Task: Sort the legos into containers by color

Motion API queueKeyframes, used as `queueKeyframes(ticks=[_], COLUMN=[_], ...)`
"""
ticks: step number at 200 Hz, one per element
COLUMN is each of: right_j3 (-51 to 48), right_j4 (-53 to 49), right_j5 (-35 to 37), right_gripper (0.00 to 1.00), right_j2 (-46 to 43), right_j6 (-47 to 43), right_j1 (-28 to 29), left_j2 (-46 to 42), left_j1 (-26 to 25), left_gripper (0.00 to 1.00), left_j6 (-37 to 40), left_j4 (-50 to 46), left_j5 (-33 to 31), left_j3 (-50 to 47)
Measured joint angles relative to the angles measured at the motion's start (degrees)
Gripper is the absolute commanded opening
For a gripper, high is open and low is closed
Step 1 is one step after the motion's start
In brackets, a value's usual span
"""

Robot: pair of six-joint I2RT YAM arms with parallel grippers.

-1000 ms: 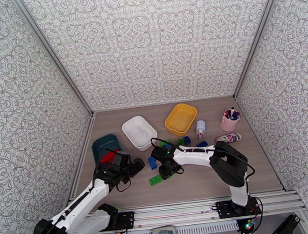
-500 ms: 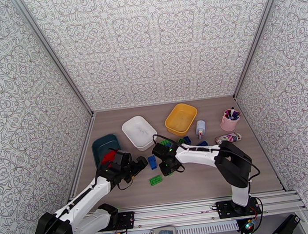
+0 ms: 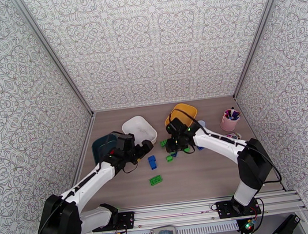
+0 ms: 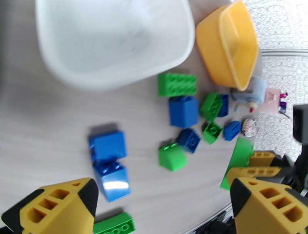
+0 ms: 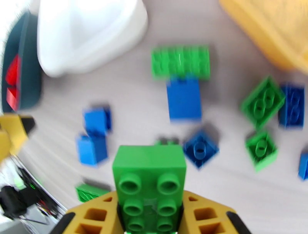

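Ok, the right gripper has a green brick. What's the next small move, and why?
Probably carry the green brick the short way over the yellow tray and open there. The right gripper is shut on it and sits right beside that tray in the top view. The red bricks already lie in the teal tray, so green needs another one.

In right wrist view you see white tray [image 5: 88, 34] upper left, yellow tray [image 5: 269, 30] upper right, teal tray [image 5: 27, 92] left edge, red bricks [image 5: 13, 77] inside. Lower centre: green brick [image 5: 150, 173], fingers [image 5: 92, 215] yellow-black; loose bricks [image 5: 184, 98] blue, green; table [image 5: 131, 100] grey wood-grain; walls [image 3: 154, 39] grey-white floral.
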Motion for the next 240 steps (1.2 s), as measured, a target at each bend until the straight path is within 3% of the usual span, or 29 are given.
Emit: queueKeyframes(ticks=[66,140,179,240], right_j3=[23.1,44.3,43.6,20.1], right_j4=[0.7,-0.3,-1.9,-1.3], right_j5=[-8.8,-14.5,-14.1,-9.1], right_gripper=[0.36,0.62,0.69,0.76], right_j2=[16.4,33.3,32.2,13.9], right_j6=[1.5,6.6,5.6,2.6], right_j1=[-0.4,-0.4,-0.4,-0.1], left_j2=[-1.2,-15.1,-18.1,-19.0], left_j1=[6.5,8.6,8.6,9.1], left_gripper=[0.92,0.94,0.95,0.99], left_j6=[2.6,1.9,1.9,3.1], left_j4=[-6.1,-10.8,-13.0,-16.6], left_j5=[-1.0,-0.5,0.2,-0.5], left_j3=[6.1,-4.9,-7.0,-6.8])
